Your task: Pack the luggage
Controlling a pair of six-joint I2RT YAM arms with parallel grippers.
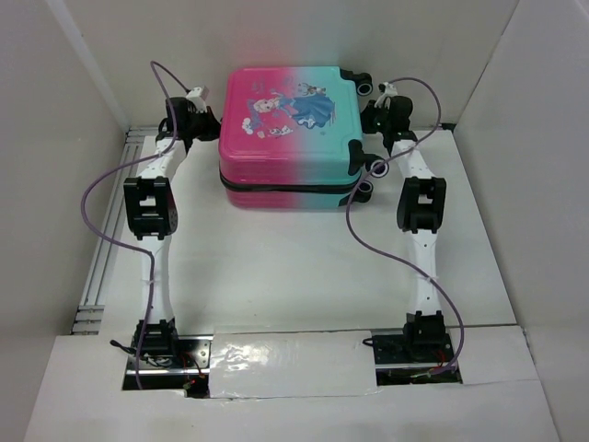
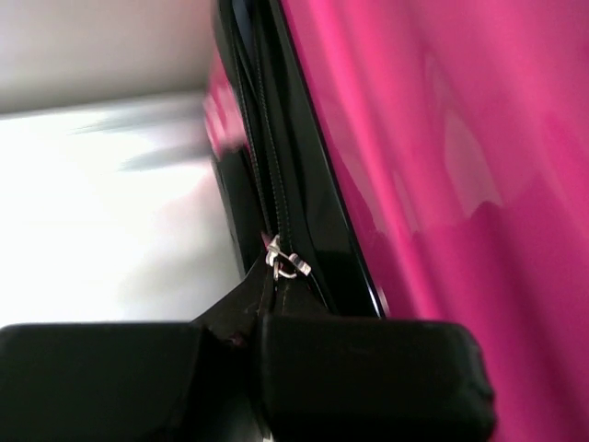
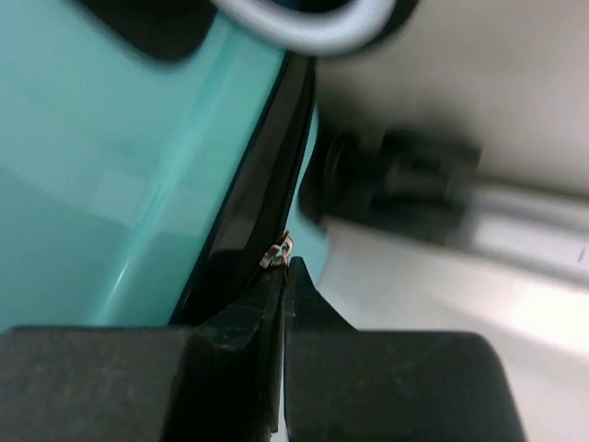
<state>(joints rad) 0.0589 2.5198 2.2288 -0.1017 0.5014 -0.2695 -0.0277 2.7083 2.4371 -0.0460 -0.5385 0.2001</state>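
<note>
Evidently for zipping up: luggage (image 1: 293,124) lying shut at the far middle of the table (image 1: 276,267), left gripper (image 2: 260,311) pinched tight on its left-side zipper pull (image 2: 285,264), right gripper (image 3: 283,276) likewise on the right-side zipper pull (image 3: 278,250), placed to draw the seam closed.

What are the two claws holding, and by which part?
The left gripper pinches the pink side's zipper pull; the right gripper pinches the teal side's zipper pull, both on the luggage.

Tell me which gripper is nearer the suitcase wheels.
Right. The right gripper sits at the teal side of the suitcase, between its wheels; the left gripper is at the opposite pink side.
</note>
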